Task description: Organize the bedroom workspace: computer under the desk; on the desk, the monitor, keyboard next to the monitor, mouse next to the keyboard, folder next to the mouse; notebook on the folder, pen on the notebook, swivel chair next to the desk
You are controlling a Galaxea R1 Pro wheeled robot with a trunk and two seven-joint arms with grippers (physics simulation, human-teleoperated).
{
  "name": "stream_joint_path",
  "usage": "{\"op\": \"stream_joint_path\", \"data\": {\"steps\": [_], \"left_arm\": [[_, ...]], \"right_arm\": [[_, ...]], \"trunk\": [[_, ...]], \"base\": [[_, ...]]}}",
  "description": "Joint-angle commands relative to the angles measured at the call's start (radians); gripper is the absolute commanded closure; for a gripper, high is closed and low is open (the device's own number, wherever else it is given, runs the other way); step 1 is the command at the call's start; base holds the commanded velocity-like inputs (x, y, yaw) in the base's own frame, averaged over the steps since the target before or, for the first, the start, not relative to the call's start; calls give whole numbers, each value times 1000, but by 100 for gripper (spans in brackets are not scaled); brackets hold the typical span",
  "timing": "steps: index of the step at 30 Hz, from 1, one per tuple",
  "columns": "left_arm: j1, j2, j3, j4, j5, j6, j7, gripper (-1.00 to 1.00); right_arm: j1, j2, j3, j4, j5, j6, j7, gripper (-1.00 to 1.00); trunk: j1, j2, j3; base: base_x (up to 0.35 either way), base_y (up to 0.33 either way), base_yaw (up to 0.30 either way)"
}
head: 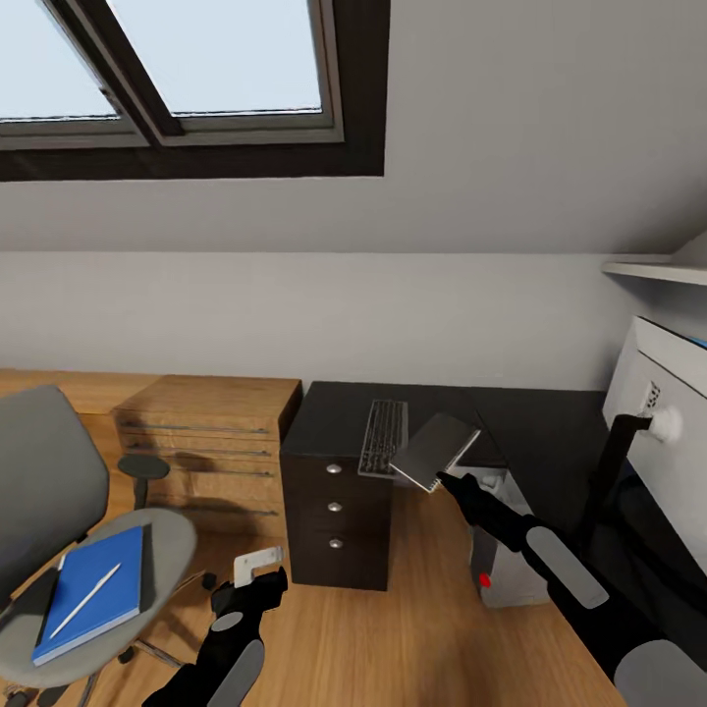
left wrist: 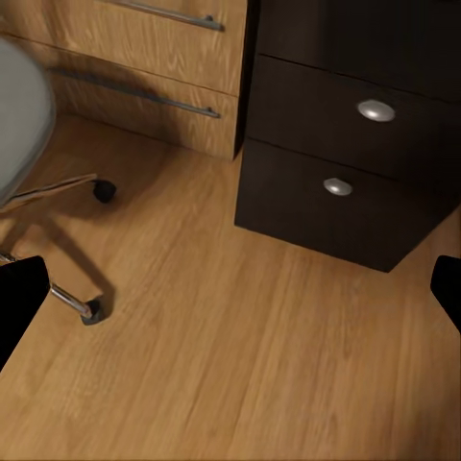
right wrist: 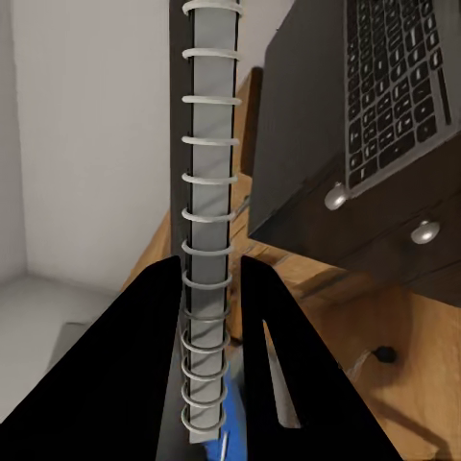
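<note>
The right gripper (head: 444, 479) is clamped on the notebook (head: 435, 450), holding it tilted in the air above the desk's (head: 550, 432) front edge, just right of the keyboard (head: 384, 435). In the right wrist view the fingers (right wrist: 154, 327) pinch the notebook (right wrist: 206, 221) at its spiral-bound edge, the wire rings running straight up between them.

The keyboard lies lengthwise near the desk's left end, its near end overhanging the front edge above the black drawers (head: 335, 511). To its right the black top is bare up to the monitor (head: 658, 432), which stands at the far right with its white back showing. The computer (head: 503, 565) sits on the floor under the desk, partly hidden by the right arm, its red light visible.

The chair (head: 59, 530) stands at the left, well apart from the desk. On its seat lies the folder (head: 93, 589) with the pen (head: 86, 599) resting diagonally on top. A wood drawer unit (head: 211, 442) stands against the wall, touching the black drawers.

The left gripper (head: 250, 584) hangs low over the floor (left wrist: 240, 365) between the chair and the black drawers, jaws wide apart and holding nothing. Below it is open floor, with a chair castor (left wrist: 91, 309) nearby.
</note>
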Motion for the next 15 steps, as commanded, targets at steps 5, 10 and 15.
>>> {"op": "stream_joint_path", "data": {"steps": [5,10,15], "left_arm": [[-1,1,0,-2,5,3,9,-100],[-1,1,-1,-6,4,3,8,-100],[-1,1,0,-5,4,3,7,-100]], "right_arm": [[-1,-5,0,4,-7,0,2,100],[-2,-7,-50,47,-16,2,1,100],[-1,-34,-102,86,-151,61,-2,100]], "trunk": [[1,-1,-1],[1,-1,-1],[1,-1,-1]], "base": [[179,0,0],[155,0,0],[318,0,0]]}}
